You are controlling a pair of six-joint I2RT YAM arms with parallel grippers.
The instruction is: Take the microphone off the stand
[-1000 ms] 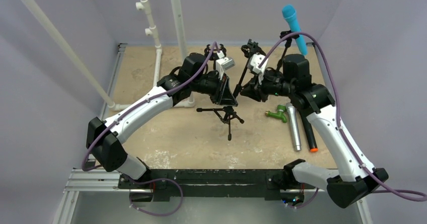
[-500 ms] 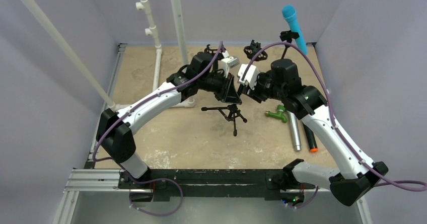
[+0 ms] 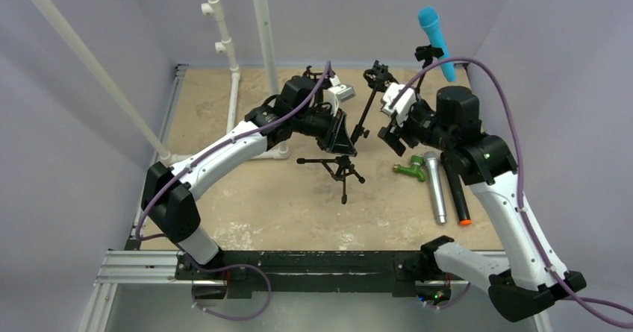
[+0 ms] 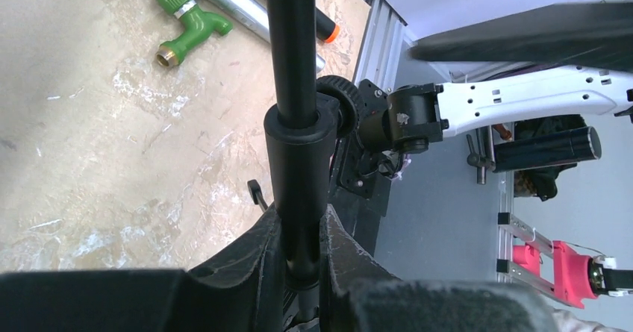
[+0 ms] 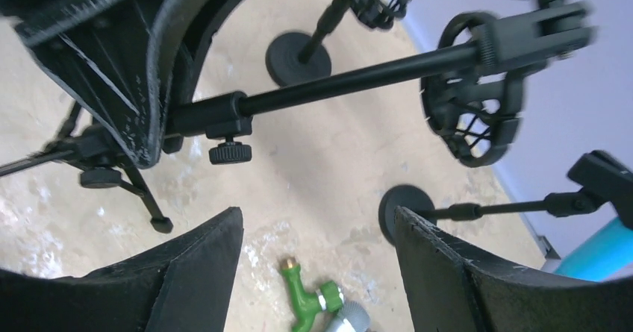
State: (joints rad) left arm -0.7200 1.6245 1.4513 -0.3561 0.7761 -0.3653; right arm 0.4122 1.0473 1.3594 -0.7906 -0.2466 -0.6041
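The left hand (image 4: 300, 235) pinches the black pole of the tripod stand (image 3: 342, 169), its fingers pressed against the tube just below the collar. It holds the pole leaning, with the feet over the middle of the table (image 3: 246, 198); whether they touch it I cannot tell. The shock mount (image 3: 378, 74) at the top of the pole is empty. The right hand (image 5: 317, 227) is spread with nothing between its fingers. A second ago it sat narrow and close against the pole low down by the left hand, and it has since pulled back to the right, so a clear gap now lies between it and the stand. The left arm has shifted too: its elbow stands further in toward the table, while the tripod's feet lie almost where they were. The silver microphone (image 3: 436, 190) lies flat on the table at the right, apart from the stand, between a green faucet (image 3: 410, 169) and a black cylinder (image 3: 457, 201) with an orange tip — all three unmoved. A teal microphone (image 3: 436, 37) sits clipped on a separate stand (image 3: 427, 51) at the back right corner, as before.
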